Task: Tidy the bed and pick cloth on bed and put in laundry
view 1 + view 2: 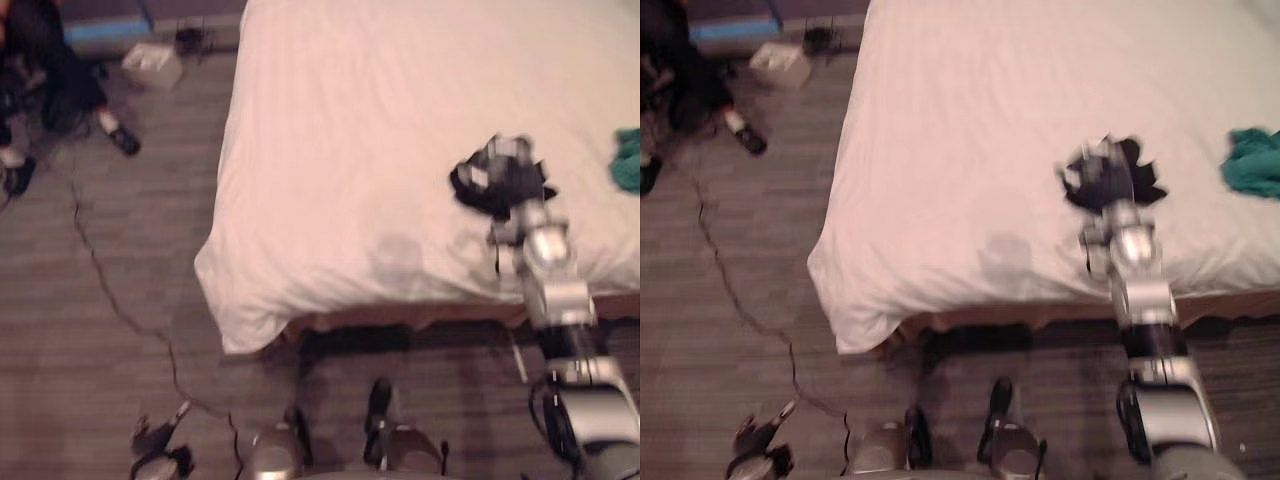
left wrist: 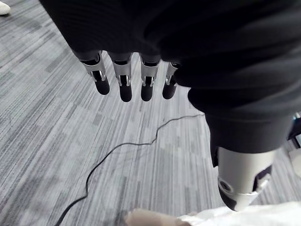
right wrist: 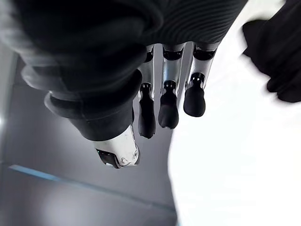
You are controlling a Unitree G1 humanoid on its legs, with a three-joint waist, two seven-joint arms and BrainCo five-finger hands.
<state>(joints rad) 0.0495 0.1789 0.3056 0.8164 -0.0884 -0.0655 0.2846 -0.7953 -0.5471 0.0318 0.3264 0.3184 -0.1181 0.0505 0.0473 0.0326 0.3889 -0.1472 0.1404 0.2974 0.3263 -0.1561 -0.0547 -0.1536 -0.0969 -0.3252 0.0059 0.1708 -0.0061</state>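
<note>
- Spreading across most of the head views, a wide bed under a smooth white sheet point(image 1: 400, 120) has its near left corner hanging down toward the floor.
- Grey striped carpet floor point(image 1: 110, 260) lies to the left of the bed and along its near edge.
- A person in dark clothes and dark shoes point(image 1: 45, 60) is on the carpet, well off the bed's far left side.
- The right hand point(image 1: 505, 165) hovers over the bed near its front edge, fingers point(image 3: 167, 106) straight and side by side, thumb apart, holding nothing.
- The left hand point(image 2: 124, 82) hangs low over the carpet, off the bed's near left corner, fingers straight in a row, nothing in them.
- A crumpled black cloth point(image 3: 277, 56) lies on the bed's sheet, just beside the right hand's fingertips.
- A bunched teal cloth point(image 1: 1252, 162) lies on the bed to the right of that hand, apart from it.
- A small white box point(image 1: 152, 65) sits on the carpet by the bed's far left side.
</note>
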